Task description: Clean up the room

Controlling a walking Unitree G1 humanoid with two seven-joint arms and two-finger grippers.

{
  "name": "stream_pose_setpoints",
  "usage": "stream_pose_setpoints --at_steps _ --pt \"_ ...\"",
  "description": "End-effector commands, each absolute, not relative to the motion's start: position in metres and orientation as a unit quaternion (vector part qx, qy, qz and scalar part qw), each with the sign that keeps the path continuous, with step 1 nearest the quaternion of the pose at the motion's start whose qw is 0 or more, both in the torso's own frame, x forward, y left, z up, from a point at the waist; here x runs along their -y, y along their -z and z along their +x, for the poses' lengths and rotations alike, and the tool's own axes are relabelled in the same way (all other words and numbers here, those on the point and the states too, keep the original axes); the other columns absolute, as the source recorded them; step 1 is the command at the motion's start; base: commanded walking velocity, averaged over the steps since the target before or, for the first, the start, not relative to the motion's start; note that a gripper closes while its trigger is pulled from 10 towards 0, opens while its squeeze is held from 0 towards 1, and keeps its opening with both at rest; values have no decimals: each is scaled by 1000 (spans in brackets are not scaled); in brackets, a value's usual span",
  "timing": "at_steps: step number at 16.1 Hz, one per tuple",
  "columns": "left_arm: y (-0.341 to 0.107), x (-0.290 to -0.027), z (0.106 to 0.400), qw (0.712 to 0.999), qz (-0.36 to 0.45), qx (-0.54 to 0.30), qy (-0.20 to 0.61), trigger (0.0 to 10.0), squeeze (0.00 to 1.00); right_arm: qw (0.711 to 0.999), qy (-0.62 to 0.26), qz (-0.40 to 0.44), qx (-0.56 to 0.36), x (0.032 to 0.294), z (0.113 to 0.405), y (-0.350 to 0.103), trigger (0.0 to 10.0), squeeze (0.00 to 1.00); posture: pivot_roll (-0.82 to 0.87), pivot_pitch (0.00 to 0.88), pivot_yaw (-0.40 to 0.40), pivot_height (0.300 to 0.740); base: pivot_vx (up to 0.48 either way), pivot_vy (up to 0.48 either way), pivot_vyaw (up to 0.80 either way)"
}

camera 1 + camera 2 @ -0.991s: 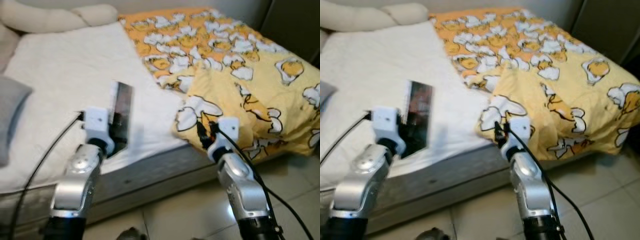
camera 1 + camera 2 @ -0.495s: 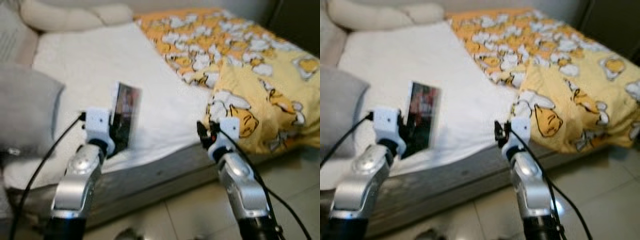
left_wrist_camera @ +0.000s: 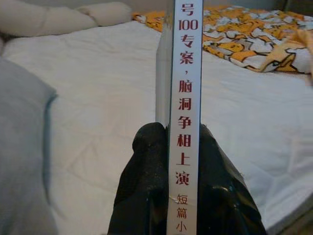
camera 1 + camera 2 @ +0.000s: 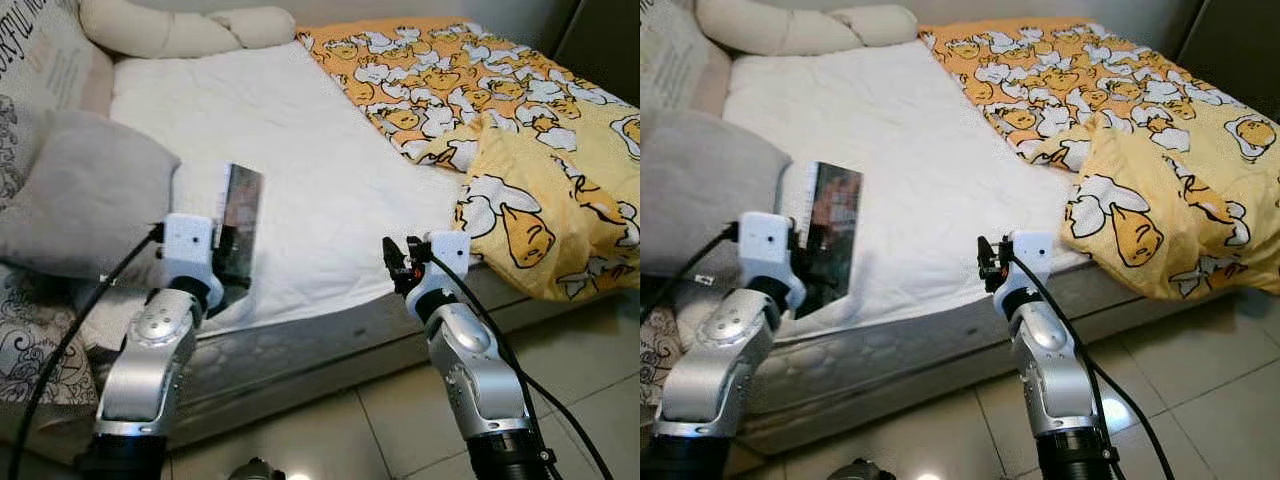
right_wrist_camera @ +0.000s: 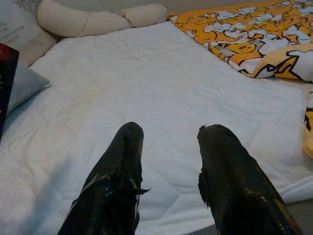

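Gripping thin book (image 3: 185, 98), dark cover, white spine w/ red text | L gripper (image 3: 178, 147) clamped | R gripper (image 5: 168, 142) fingers apart

Even indoor light, sharp head views, glare spot on floor tiles (image 4: 1118, 408), soft shadows

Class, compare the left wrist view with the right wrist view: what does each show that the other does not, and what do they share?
Left wrist view alone: the left gripper clamps a book by its spine, whose printed characters face the camera.

Right wrist view alone: the right gripper, fingers apart and holding nothing, over the mattress edge.

Both: the white mattress, the cream bolster pillow at its far end, the grey cushion and the yellow patterned blanket.
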State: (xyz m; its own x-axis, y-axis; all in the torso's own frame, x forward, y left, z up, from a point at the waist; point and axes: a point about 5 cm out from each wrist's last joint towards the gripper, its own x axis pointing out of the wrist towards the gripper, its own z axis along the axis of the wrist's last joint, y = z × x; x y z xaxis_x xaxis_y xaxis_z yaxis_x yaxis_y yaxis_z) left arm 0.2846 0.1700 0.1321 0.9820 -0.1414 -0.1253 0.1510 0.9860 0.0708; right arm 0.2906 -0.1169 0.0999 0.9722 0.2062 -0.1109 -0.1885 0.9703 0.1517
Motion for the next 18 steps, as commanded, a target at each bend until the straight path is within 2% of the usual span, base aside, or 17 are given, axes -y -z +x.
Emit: stream_pose_setpoints --at_steps 1,6,18 --pt "-146 -167 289 995 43 -32 79 10000 0 992 -88 73 -60 123 291 -101 10000 0 23 0 2 740 0 0 0" --pt "-147 -165 291 995 47 -29 80 10000 0 990 -105 69 -59 121 291 -101 10000 0 22 0 6 740 0 0 0" --pt "-151 -168 294 997 34 -11 66 10000 0 990 -118 57 -56 120 293 -104 10000 0 20 0 -2 740 0 0 800"
